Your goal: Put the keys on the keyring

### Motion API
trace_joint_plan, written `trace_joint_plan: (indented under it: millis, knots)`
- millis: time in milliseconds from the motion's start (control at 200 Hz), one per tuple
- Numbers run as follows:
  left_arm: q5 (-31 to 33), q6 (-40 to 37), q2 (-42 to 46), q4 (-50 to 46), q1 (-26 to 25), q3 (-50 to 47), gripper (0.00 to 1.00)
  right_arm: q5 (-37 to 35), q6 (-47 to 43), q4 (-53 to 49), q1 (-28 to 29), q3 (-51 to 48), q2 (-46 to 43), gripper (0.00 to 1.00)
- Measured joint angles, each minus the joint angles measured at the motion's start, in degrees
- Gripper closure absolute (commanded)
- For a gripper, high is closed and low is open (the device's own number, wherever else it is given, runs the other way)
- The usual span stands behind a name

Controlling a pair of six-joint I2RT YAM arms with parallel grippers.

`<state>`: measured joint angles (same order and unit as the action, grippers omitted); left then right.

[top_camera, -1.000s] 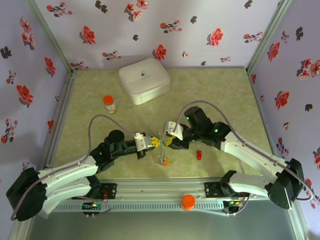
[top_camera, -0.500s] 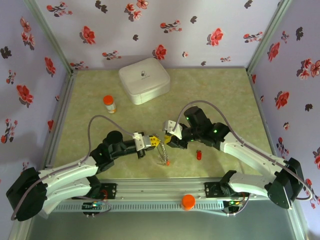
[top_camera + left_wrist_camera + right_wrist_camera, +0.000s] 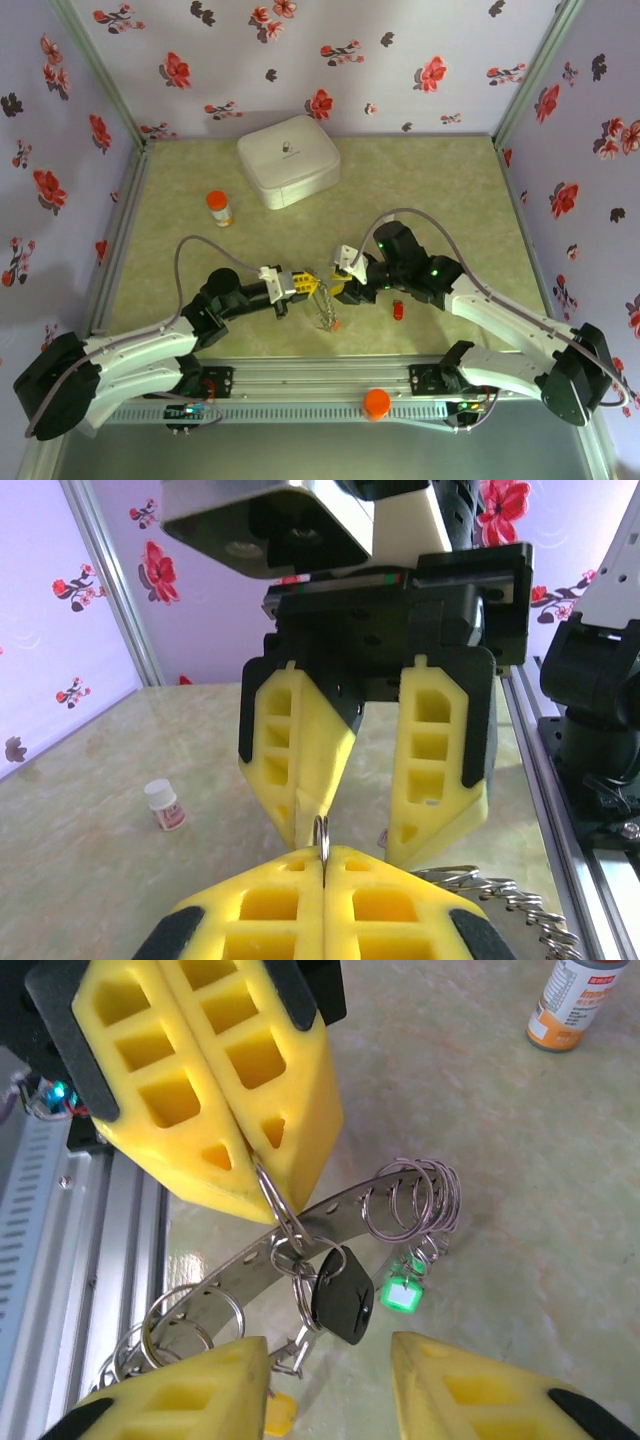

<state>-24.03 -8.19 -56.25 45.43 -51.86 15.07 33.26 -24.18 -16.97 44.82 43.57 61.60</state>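
Partway done, by my read. The left pincer (image 3: 262, 1158) is pressed together, pinching a small wire loop of the keyring (image 3: 330, 1215) and holding it up off the desk (image 3: 450, 190), in the middle btwn the two arms. The right pincer (image 3: 325, 1350) is partly open w/ nothing in it, just beside the ring and facing the left one.

Prob. done: the black key (image 3: 340, 1295) and green key (image 3: 400, 1293) hang from small loops on the ring. A yellow key (image 3: 278, 1412) sits lower down, partly behind a finger, so I can't tell how it's attached.

Left to do: the red key (image 3: 398, 311) lies on the desk, apart from the ring, on the right arm's side. It needs picking up & threading on. An orange bit (image 3: 335, 324) sits at the ring's low end; can't tell if it's attached or loose.

What each view adds:
- Right wrist cam: the close detail. The ring is a holed metal strip w/ several wire loops, and you can see which keys hang where.
- Left wrist cam: the pinch edge-on, w/ the loop poking up btwn the closed fingers and the right pincer's fingers apart opposite.
- Top cam: the layout, incl. the red key's spot. The bottle (image 3: 218, 208) and white case (image 3: 288, 160) are well apart at the back, not involved.
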Motion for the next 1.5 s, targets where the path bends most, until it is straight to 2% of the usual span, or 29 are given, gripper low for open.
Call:
trace_joint_plan:
  millis: [180,315,440,610,765,880,1280,1500]
  knots:
    - [0.0,2.1,-0.3,4.1,0.0,-0.2,1.00,0.8,3.7,6.1,1.3,-2.4,0.4,0.55]
    - [0.0,3.8,-0.5,7.6,0.0,-0.2,1.00,0.8,6.0,10.9,2.3,-4.7,1.3,0.56]
    - [0.0,4.8,-0.6,9.0,0.0,-0.3,1.00,-0.3,7.4,13.9,2.5,-6.1,1.5,0.61]
    - [0.0,5.1,-0.7,10.0,0.0,-0.3,1.00,-2.2,7.9,16.2,2.5,-6.3,1.0,0.76]
    - [0.0,5.1,-0.8,10.1,0.0,-0.4,1.00,-3.4,7.3,16.0,2.5,-6.3,-0.8,0.88]
    - [0.0,5.1,-0.8,9.7,0.1,-0.6,1.00,-4.0,6.6,14.5,2.5,-6.3,-2.3,0.94]
    - [0.0,4.8,0.0,5.4,0.2,-0.6,1.00,-4.6,4.2,8.0,2.5,-2.3,-3.6,1.00]
    - [0.7,3.2,1.1,1.9,0.2,-0.5,1.00,-4.9,2.1,4.1,2.6,-0.7,-3.6,1.00]
